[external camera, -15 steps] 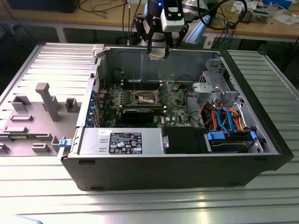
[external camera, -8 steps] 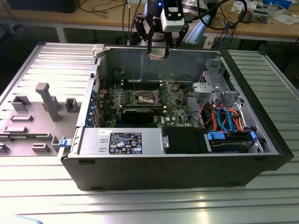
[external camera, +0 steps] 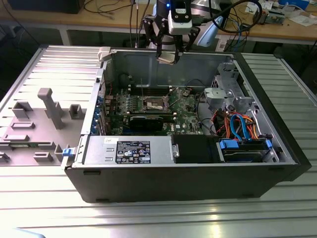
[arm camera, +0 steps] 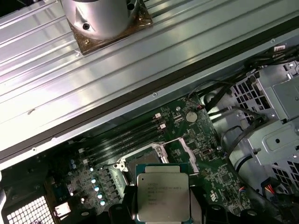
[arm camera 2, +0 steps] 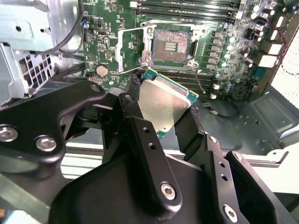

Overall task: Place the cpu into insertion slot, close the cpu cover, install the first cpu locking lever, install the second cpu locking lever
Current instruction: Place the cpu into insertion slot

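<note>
My gripper (external camera: pixel 167 53) hangs above the back wall of the open computer case, shut on the cpu (external camera: pixel 167 58), a flat silver square. In the second wrist view the black fingers (arm camera 2: pixel 132 112) clamp the cpu (arm camera 2: pixel 163 105) by two opposite edges. Below it on the green board lies the insertion slot (arm camera 2: pixel 170 44), its tan contact field bare. The cpu cover (arm camera 2: pixel 127 49) stands swung open beside the slot. In the first wrist view the cpu (arm camera: pixel 162 191) hides part of the insertion slot (arm camera: pixel 145 161). In the exterior view the slot (external camera: pixel 154 103) sits mid-board, well below the gripper.
Long black memory slots (arm camera 2: pixel 187 5) run beside the socket. A graphics card (external camera: pixel 148 121) lies nearer the case front, then a power supply (external camera: pixel 129 151). A drive cage with coloured cables (external camera: pixel 237 124) fills the exterior view's right. Grey fixtures (external camera: pixel 49 106) stand at the left.
</note>
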